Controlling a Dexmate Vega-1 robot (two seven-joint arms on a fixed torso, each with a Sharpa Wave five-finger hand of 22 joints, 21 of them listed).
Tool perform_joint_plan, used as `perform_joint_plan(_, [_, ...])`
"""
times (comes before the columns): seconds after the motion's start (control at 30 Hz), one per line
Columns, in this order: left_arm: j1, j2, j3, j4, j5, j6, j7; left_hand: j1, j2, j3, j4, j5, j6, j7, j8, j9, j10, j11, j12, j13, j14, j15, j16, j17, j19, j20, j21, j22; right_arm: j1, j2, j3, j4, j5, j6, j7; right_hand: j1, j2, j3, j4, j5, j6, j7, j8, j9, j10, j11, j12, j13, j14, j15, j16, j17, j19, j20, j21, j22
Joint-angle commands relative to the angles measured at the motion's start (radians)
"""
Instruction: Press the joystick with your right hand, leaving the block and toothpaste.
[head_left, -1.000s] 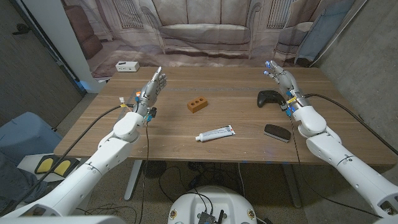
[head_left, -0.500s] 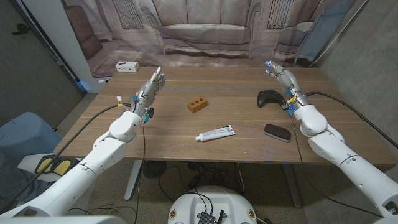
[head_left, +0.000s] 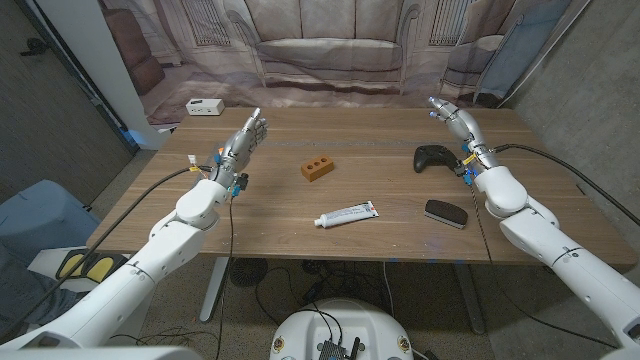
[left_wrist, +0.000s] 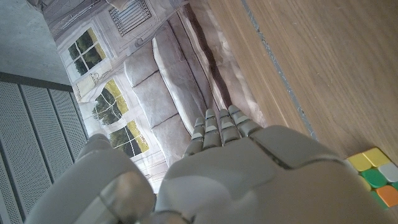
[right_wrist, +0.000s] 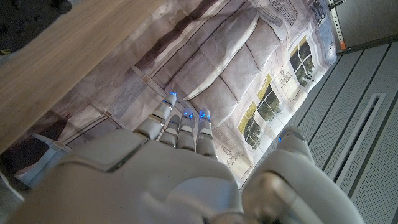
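Left robot hand (head_left: 245, 139): raised over the left part of the worktop (head_left: 270, 205), fingers straight and close together, holding nothing. It does not touch the wood. In the left wrist view the back of this hand (left_wrist: 236, 174) hides whatever is under the palm; a cube (left_wrist: 373, 177) with yellow, green, white and orange tiles shows on the worktop beside it, cut off at the frame edge.

Block (head_left: 317, 169): orange-brown, three holes in its top face, lying near the worktop's middle, well apart from both hands.

Toothpaste (head_left: 346, 214): white tube lying flat nearer the front edge, cap end toward the left. Print too small to read.

Joystick (head_left: 434, 157): black game controller, two grips pointing toward the front edge, on the right part of the worktop. Its sticks and buttons are too small and dark to make out. It lies just beside the right wrist, apart from the fingers.

Black oval pad (head_left: 445, 212): flat, lighter rim, near the front right, partly beside the right forearm.

Right robot hand (head_left: 455, 122): beyond the joystick, toward the far edge, fingers extended with blue-lit tips, empty, not touching the joystick. In the right wrist view the hand's back (right_wrist: 161, 174) covers its palm side; the joystick is at most a dark blur at the frame corner.
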Motion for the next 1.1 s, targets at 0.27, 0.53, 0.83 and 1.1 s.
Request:
perform_joint_plan(0.27, [0.019,-0.002,-0.004,0.000,0.001,-0.019,0.004,0.007,0.010,0.001,-0.007,-0.003,0.012,0.002,-0.005,0.004,0.005,-0.003,-0.005,0.003,0.009,0.004,-0.005,0.003,0.000,0.004,-0.003,0.003,0.000,-0.042,-0.003,-0.043,-0.098,-0.074,-0.056,0.011,0.006,0.001,-0.008,0.002,0.005,-0.006,-0.002,0.003,0.000,-0.014,-0.006,0.003,0.007,-0.002,-0.001,0.000,0.011,-0.003,-0.009,0.001])
perform_joint_plan(0.53, [0.029,0.000,-0.009,-0.010,0.008,-0.019,0.017,0.008,0.011,0.001,-0.008,-0.004,0.012,0.003,-0.007,0.004,0.006,-0.004,-0.006,0.003,0.008,0.003,-0.006,0.003,-0.002,0.005,-0.006,0.003,-0.012,-0.058,-0.001,-0.066,-0.164,-0.108,-0.109,0.015,0.010,0.003,-0.010,0.002,0.015,-0.012,0.000,0.003,-0.003,-0.024,-0.007,0.003,0.011,-0.009,-0.001,0.000,0.010,-0.005,-0.013,0.001])
perform_joint_plan(0.83, [0.035,-0.005,-0.013,-0.012,0.010,-0.028,0.023,0.008,0.012,0.000,-0.009,-0.005,0.017,0.007,-0.007,0.004,0.008,0.000,-0.007,0.003,0.010,0.005,-0.007,0.003,-0.001,0.005,-0.006,0.004,-0.021,-0.076,-0.001,-0.089,-0.222,-0.134,-0.145,0.019,0.012,0.004,-0.012,0.002,0.016,-0.014,-0.001,0.003,-0.003,-0.030,-0.008,0.003,0.012,-0.009,-0.002,-0.001,0.012,-0.005,-0.015,0.001])
perform_joint_plan(1.1, [0.036,-0.009,-0.011,-0.014,0.013,-0.034,0.021,0.008,0.012,-0.001,-0.010,-0.006,0.018,0.007,-0.008,0.004,0.009,-0.001,-0.008,0.003,0.010,0.004,-0.007,0.003,-0.003,0.007,-0.008,0.004,-0.031,-0.098,-0.002,-0.124,-0.288,-0.186,-0.178,0.022,0.014,0.005,-0.014,0.002,0.019,-0.018,-0.001,0.003,-0.004,-0.030,-0.009,0.003,0.013,-0.010,-0.002,-0.001,0.014,-0.005,-0.017,0.001])
